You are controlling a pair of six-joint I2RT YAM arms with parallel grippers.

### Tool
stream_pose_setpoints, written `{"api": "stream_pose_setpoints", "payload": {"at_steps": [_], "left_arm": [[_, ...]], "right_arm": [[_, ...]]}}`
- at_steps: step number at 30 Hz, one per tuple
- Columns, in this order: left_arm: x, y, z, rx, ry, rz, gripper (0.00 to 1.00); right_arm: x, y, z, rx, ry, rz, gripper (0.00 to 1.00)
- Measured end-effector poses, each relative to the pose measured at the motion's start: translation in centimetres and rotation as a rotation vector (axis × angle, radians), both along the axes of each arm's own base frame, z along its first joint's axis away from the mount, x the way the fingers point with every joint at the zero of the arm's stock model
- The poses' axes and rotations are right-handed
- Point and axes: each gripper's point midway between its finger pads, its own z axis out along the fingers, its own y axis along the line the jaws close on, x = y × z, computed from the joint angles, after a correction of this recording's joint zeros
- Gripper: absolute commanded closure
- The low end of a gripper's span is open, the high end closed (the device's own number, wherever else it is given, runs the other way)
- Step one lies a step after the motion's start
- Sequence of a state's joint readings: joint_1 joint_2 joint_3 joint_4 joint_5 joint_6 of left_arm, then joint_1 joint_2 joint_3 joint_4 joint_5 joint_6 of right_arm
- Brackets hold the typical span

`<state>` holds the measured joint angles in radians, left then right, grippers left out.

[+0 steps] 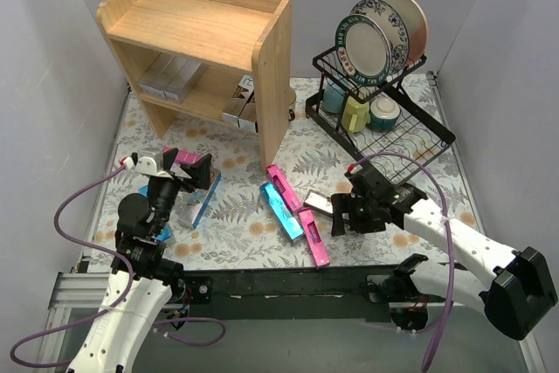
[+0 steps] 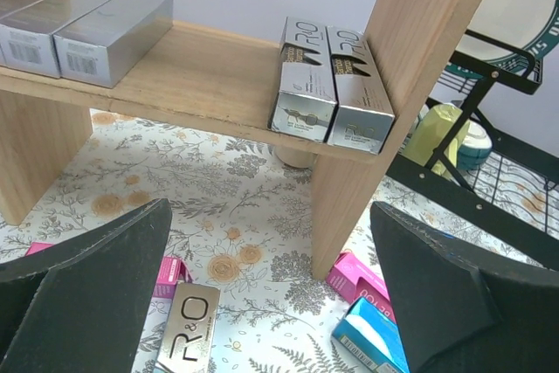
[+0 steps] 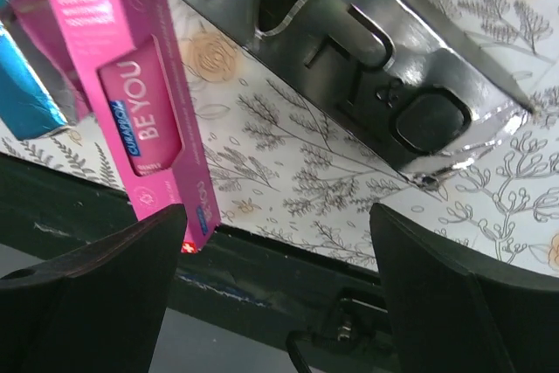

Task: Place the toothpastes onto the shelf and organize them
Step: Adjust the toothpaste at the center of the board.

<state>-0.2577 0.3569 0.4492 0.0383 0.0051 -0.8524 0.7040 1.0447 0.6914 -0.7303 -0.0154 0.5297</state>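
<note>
The shelf stood at eleven o'clock on the surface. Its open front faced the arms, probably so that cartons could go in end-first. Five toothpastes lay on its lower tier. Three plain silver cartons sat side by side toward nine o'clock, and two patterned cartons touched each other just beside the three o'clock side panel. Keeping like with like seemed to be the reason for the two groups.

The rest lay loose on the surface. Near the centre, toward five o'clock, were two pink cartons, one teal-ended carton and one lettered silver carton. At eight o'clock there was a third pink one, a second teal-ended one and a second lettered silver one. The arm there may have hidden others, so that count was not firm.

The left claw was spread wide and empty. It sat high and looked straight into the lower tier, a fair stance for reaching the cartons below it. The right claw was also wide and held nothing. It hung just beside the lettered silver carton, which lay slantwise to its fingers, so I judged it would need turning before it could close across the carton's narrow sides.

At one o'clock a dish rack held three plates on edge, apart from the work.
</note>
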Motion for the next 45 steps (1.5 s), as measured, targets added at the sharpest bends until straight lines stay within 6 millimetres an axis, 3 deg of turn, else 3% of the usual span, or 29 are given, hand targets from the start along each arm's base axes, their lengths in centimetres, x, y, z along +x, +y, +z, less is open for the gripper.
{"api": "stream_pose_setpoints", "payload": {"at_steps": [4,8,15,20,23,33,45], "left_arm": [[0.1,-0.2,-0.3,0.005,0.011,-0.011,0.02],[0.1,-0.3,-0.3,0.006,0.011,-0.016,0.02],[-0.1,-1.2,-0.4,0.023,-0.001,-0.067,0.02],[-0.4,-2.7,-1.1,0.051,0.008,-0.157,0.02],[-0.6,-3.6,-1.2,0.063,0.007,-0.207,0.02],[-0.5,-4.8,-2.4,0.080,0.041,-0.279,0.02],[-0.5,-5.7,-2.8,0.090,0.048,-0.323,0.02]], "right_arm": [[-0.6,-1.4,-1.5,0.015,0.063,-0.063,0.06],[1.1,-2.8,-2.7,0.027,0.068,-0.163,0.07],[7.5,-4.5,-4.0,0.051,-0.032,-0.301,0.08],[13.2,-3.5,-3.4,0.051,-0.123,-0.293,0.10],[15.3,-2.8,-2.3,0.085,-0.196,-0.287,0.10],[17.0,-0.6,1.1,0.180,-0.323,-0.401,0.04],[20.4,0.3,0.5,0.044,-0.375,-0.518,0.01]]}}
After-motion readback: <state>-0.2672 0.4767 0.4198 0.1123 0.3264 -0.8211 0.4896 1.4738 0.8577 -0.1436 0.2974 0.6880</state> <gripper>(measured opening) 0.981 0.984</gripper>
